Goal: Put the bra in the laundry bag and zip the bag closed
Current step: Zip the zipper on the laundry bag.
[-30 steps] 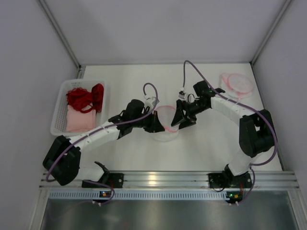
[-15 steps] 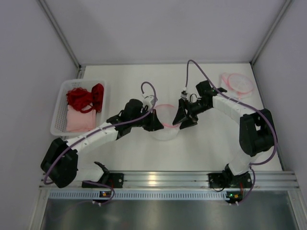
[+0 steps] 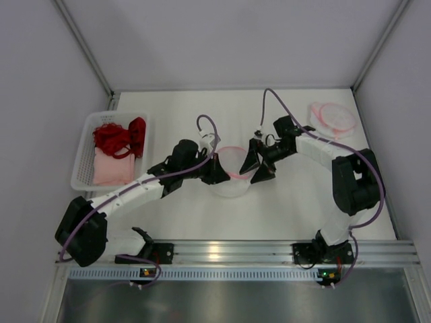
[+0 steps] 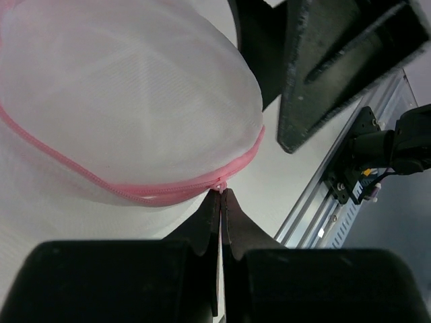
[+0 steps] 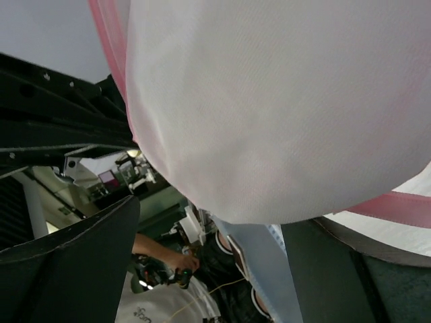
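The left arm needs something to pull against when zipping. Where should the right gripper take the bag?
Take the pink zipper rim on the bag's right side, opposite the left gripper's pinch on the pull. Come in from the right, the open right gripper straddling the rim: the mesh bulges soft, so the rim is probably the firmest edge.

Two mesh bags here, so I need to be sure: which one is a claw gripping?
The white, pink-zippered mesh laundry bag at centre, its zip pull pinched by the left claw; the other bag lies untouched far right.
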`<state>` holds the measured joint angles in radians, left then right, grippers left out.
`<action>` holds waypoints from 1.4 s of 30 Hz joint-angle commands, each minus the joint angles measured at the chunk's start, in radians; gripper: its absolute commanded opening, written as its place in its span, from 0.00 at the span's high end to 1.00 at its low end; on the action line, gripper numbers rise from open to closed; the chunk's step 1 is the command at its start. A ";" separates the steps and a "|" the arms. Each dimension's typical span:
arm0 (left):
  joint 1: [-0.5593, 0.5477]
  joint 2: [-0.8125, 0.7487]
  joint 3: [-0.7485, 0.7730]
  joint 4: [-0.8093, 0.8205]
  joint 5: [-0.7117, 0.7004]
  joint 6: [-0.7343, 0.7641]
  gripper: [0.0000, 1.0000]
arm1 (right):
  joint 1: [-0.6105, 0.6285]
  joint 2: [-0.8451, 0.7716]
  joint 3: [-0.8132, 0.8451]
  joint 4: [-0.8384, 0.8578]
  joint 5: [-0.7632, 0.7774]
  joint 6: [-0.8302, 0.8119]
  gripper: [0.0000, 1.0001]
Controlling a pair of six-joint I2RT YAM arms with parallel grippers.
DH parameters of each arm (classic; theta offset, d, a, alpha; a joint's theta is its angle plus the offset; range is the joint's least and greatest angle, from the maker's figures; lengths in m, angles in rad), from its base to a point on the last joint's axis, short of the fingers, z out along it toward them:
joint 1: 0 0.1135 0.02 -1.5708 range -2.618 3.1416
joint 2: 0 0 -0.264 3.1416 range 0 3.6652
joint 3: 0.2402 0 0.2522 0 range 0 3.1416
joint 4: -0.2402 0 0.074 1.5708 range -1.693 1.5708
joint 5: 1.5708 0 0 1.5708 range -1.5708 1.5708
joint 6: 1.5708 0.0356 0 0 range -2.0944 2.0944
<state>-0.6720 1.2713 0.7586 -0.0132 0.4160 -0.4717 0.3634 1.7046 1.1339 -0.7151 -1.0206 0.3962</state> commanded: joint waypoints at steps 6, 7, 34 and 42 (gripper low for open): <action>-0.001 0.000 -0.034 0.119 0.133 0.027 1.00 | 0.017 0.093 0.070 0.108 -0.027 0.066 0.52; -0.001 -0.003 -0.050 0.125 0.138 0.033 1.00 | 0.017 0.093 0.066 0.133 -0.029 0.069 0.56; 0.031 -0.056 -0.240 0.317 0.084 -0.084 0.66 | 0.017 -0.022 -0.470 1.491 -0.055 0.837 1.00; 0.083 -0.104 -0.245 0.288 0.194 -0.025 0.64 | 0.017 -0.085 -0.476 1.362 -0.049 0.698 1.00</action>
<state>-0.6178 1.2167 0.5236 0.2245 0.5274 -0.5247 0.3733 1.6997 0.6605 0.6567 -1.0775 1.1900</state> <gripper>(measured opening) 0.362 0.043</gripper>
